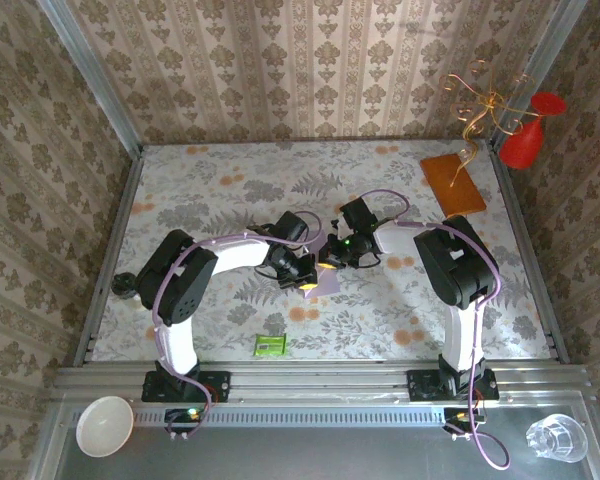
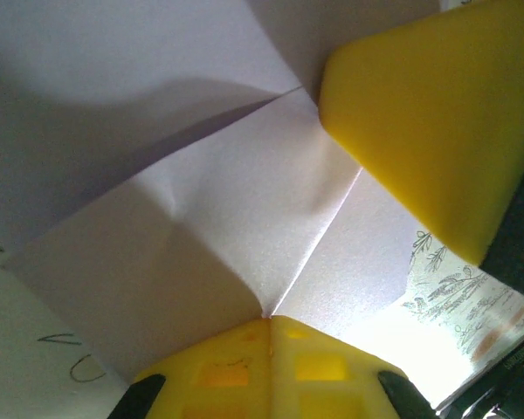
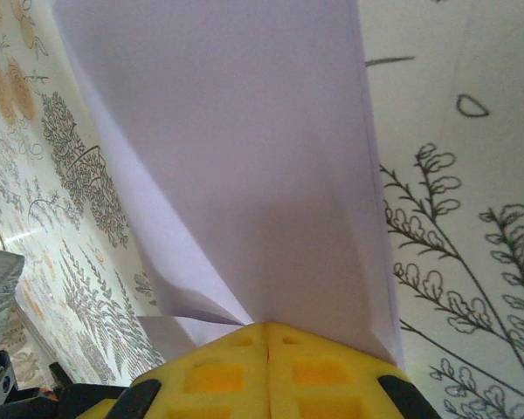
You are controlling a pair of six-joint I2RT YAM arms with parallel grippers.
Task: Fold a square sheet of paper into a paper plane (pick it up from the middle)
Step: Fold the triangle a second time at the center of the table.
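The pale lavender sheet of paper (image 1: 326, 281) lies under and between both grippers on the table's middle, mostly covered by them from above. My left gripper (image 2: 269, 321) is shut on its edge where two creases meet, and the sheet (image 2: 227, 218) spreads out creased and folded above the yellow fingers. My right gripper (image 3: 266, 330) is shut on a folded, layered part of the sheet (image 3: 244, 157); its yellow finger (image 2: 428, 122) reaches into the left wrist view at the upper right. Seen from above, the left gripper (image 1: 305, 274) and right gripper (image 1: 332, 262) nearly touch. Whether the folds form a paper plane I cannot tell.
A small green packet (image 1: 271, 346) lies near the front edge. An orange-brown board (image 1: 453, 182) lies at the back right, beside a red vase (image 1: 528, 135) with gold wire. A white bowl (image 1: 104, 425) and a clear glass (image 1: 556, 437) sit on the front rail.
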